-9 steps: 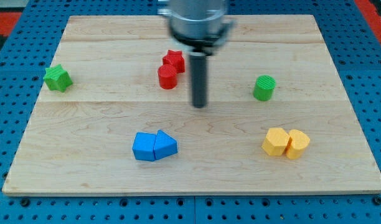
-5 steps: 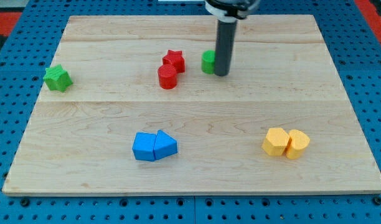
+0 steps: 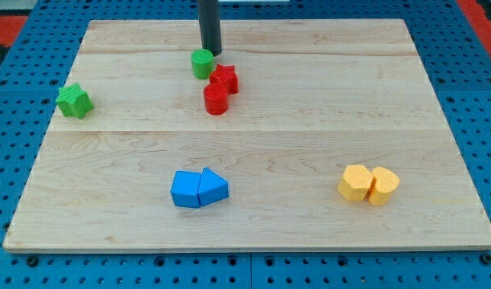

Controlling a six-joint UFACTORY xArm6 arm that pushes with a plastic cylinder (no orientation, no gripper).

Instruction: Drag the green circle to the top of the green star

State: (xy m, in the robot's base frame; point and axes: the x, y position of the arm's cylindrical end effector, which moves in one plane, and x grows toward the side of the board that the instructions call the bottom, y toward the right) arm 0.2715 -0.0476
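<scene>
The green circle (image 3: 202, 63) sits near the board's top middle, touching the red star's upper left. My tip (image 3: 211, 53) is at the green circle's upper right edge, touching or almost touching it. The green star (image 3: 74, 101) lies far off at the view's left edge of the board, lower than the circle.
A red star (image 3: 225, 79) and a red cylinder (image 3: 216, 99) sit just below right of the green circle. Two blue blocks (image 3: 199, 189) lie at bottom middle. Two yellow blocks (image 3: 368, 184) lie at bottom right. The wooden board (image 3: 310, 144) rests on a blue pegboard.
The green circle has moved from the view's right, past the red star's top, to its upper left. My tip moved left and up along with it.
</scene>
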